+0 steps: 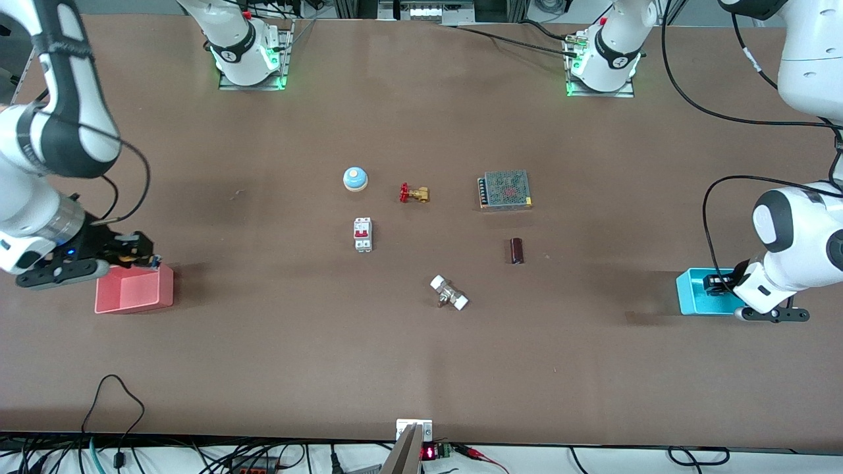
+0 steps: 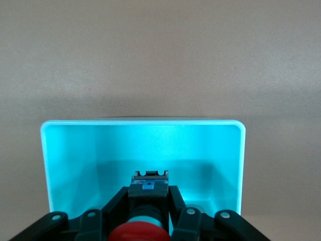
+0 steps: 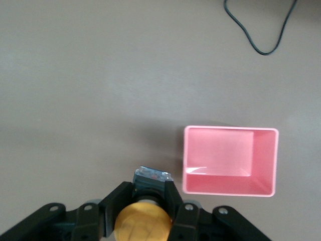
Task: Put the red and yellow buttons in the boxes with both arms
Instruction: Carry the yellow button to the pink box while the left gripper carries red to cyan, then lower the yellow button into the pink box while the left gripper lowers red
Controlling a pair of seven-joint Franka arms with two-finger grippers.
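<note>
My left gripper is shut on the red button and holds it low inside the cyan box, which stands at the left arm's end of the table. In the left wrist view the gripper has the cyan box's walls all round it. My right gripper is shut on the yellow button. It hangs over the bare table just beside the pink box, which is empty in the right wrist view. The right gripper is not over the box's opening.
In the middle of the table lie a blue dome bell, a brass valve with a red handle, a white circuit breaker, a metal power supply, a dark cylinder and a white-ended fitting. A black cable lies near the pink box.
</note>
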